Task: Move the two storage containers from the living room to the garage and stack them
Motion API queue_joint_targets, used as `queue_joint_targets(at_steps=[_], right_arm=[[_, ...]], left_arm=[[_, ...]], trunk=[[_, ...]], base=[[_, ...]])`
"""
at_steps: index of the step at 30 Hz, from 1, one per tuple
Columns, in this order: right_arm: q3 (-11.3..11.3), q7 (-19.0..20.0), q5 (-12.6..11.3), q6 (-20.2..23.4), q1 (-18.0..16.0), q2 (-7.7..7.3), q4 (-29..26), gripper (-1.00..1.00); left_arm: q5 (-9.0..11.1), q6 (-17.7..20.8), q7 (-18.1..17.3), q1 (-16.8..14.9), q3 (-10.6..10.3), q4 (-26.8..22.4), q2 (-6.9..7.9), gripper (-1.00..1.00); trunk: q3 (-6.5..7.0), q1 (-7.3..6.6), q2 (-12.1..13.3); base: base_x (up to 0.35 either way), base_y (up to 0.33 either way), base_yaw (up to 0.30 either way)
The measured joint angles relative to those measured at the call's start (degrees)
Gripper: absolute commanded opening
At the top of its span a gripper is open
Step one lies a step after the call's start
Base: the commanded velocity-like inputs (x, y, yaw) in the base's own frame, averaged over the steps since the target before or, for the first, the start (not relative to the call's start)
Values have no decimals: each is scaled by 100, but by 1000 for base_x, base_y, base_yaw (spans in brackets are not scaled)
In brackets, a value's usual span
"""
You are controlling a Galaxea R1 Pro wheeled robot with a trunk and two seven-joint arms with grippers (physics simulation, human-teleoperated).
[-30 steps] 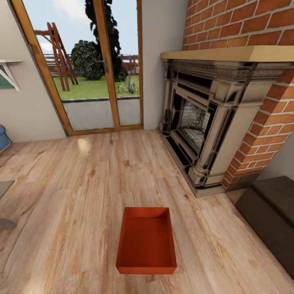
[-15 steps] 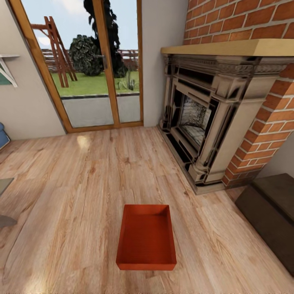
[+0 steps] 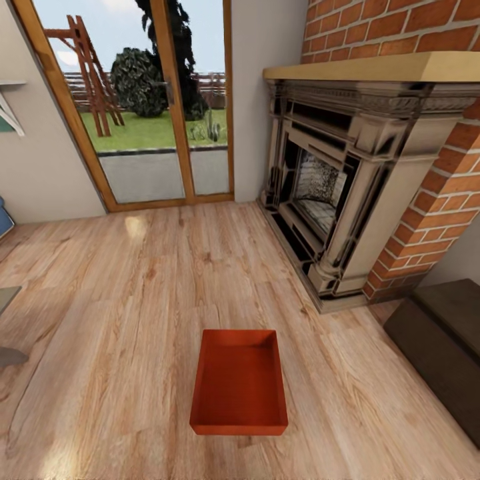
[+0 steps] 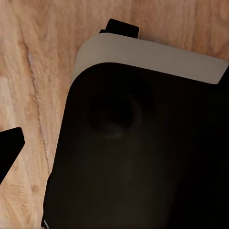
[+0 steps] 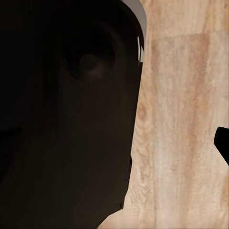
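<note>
The living room's wood-plank floor (image 3: pixel 133 320) spreads wide, with a brick fireplace (image 3: pixel 373 167) at the far right and glass doors (image 3: pixel 147 113) at the far left. One red-orange storage container (image 3: pixel 239 383) sits empty on the planks, near and central. The wrist views show dark robot bodywork over wood; how far either arm's fingers are open cannot be told.

A brick fireplace (image 3: pixel 347 200) with a wooden mantel (image 3: pixel 373 68) is seen at right, a wood-framed glass door (image 3: pixel 143 107) onto a lawn at back, a dark low bench (image 3: pixel 443 347) near the fireplace.
</note>
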Motion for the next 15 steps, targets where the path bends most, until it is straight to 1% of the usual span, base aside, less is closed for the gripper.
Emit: queue_joint_targets(at_steps=[15], right_arm=[[0,0,0,0,0,0,0,100]], left_arm=[[0,0,0,0,0,0,0,100]], trunk=[[-138,0,0]], base=[[0,0,0]])
